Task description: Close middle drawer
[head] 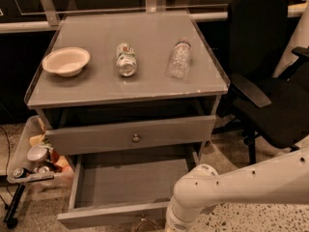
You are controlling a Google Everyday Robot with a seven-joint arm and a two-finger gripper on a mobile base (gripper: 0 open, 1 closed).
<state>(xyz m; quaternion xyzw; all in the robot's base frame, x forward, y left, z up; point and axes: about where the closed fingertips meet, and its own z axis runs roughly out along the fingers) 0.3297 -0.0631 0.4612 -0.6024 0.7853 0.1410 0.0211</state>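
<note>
The white rounded robot arm (231, 182) comes in from the right and bends down out of the lower edge of the view. The gripper at its end is hidden below that edge, so I cannot tell if it is released or clenched on something.

The middle drawer (108, 217), a wide shallow grey wooden drawer with a flat narrow front, stands pulled far out of the grey cabinet. Its front is just to the left of the arm's lower end, and its empty box runs away from there toward the cabinet. The inside is bare, with low side walls. The small knob at the centre of the front is at the very edge of the view and I cannot see it clearly.

Above and beyond the arm's end, the taller-fronted top grey drawer (96, 138) with its small round metal knob (136, 138) is almost shut.

In my judgement the drawer will handle as a stiff and light thing, because it is empty. No real hold is needed: a flat push on the middle of the front, near the knob, should send it straight in. A push at one corner may turn it and jam it in the frame. The wood is not fragile, but a fast shove could shake the cabinet top.
</note>
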